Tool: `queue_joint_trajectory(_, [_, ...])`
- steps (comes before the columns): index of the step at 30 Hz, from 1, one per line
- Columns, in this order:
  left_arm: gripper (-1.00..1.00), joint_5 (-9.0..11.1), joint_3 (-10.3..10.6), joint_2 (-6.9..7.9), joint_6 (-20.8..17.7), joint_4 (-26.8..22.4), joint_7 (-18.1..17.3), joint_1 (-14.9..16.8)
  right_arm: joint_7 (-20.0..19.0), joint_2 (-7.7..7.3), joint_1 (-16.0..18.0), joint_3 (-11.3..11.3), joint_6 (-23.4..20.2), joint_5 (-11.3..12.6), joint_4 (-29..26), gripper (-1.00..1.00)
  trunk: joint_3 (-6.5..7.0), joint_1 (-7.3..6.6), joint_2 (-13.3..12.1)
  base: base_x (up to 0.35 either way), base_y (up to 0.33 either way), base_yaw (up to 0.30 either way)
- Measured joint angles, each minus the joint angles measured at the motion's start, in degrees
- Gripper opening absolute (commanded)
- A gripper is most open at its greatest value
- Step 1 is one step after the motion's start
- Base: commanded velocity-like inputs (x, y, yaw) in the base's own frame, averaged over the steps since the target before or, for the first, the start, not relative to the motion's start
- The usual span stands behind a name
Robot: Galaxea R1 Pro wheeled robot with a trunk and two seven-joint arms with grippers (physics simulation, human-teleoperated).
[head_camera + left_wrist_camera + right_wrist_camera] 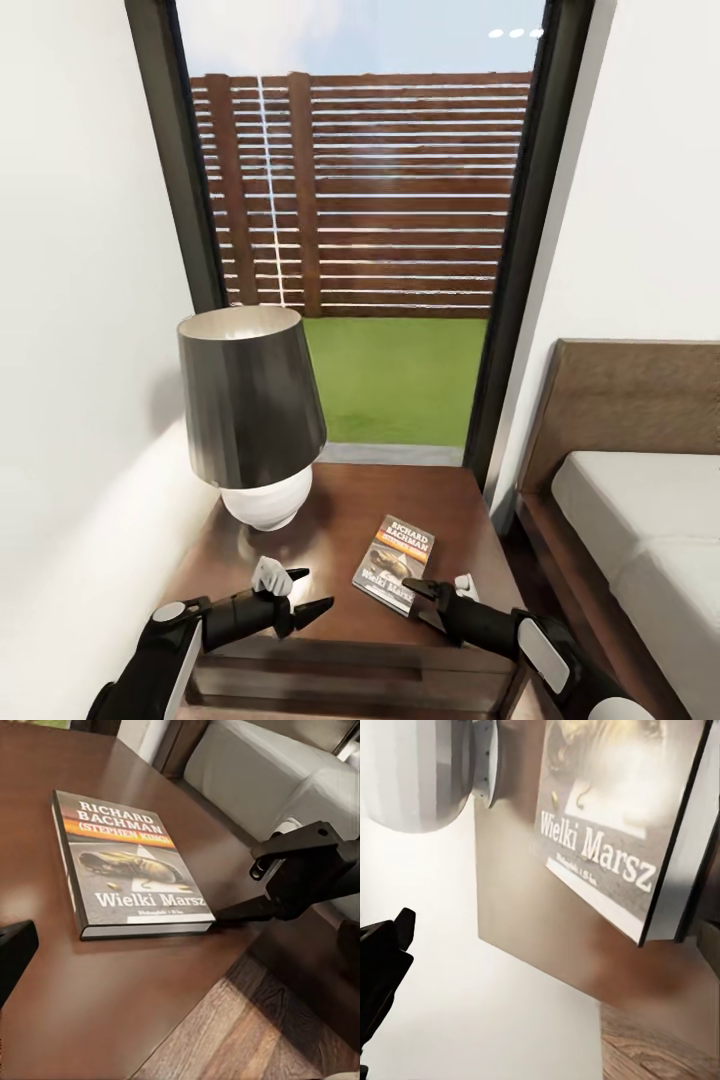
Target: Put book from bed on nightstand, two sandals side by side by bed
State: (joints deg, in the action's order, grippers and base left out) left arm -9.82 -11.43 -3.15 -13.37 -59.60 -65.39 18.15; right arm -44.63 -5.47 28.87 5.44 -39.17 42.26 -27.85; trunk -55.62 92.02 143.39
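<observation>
The book (393, 563), a grey paperback with white "Richard Bachman" lettering and an orange band, lies flat on the glossy dark-brown nightstand (340, 515), near its front right. My right gripper (425, 595) is open at the book's near corner. In the left wrist view its lower finger (240, 909) touches that corner of the book (127, 866) at tabletop height, and the upper finger stands well above it. My left gripper (308, 590) hovers open and empty over the nightstand's front, left of the book. The sandals are out of view.
A table lamp (250, 410) with a dark shade and white base stands at the nightstand's back left. The bed (640, 520) with its brown headboard (640, 390) lies to the right. A white wall is close on the left, and a tall black-framed window (360, 200) is behind.
</observation>
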Motion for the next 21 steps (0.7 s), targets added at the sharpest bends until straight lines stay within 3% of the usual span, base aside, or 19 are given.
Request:
queue_joint_trajectory(13, [1.00, -0.01, 0.00, -0.01, 0.00, 0.01, 0.00, 0.00, -0.01, 0.00, 0.00, 0.00, 0.00, 0.00, 0.00, 1.00, 2.88, -0.34, -0.19, 0.000, 0.000, 0.000])
queue_joint_trajectory(21, [1.00, -0.01, 0.00, -0.01, 0.00, 0.01, 0.00, 0.00, -0.02, 0.00, -0.02, 0.00, 0.00, 0.00, 0.00, 1.00, 4.32, -2.09, -3.39, 0.000, 0.000, 0.000])
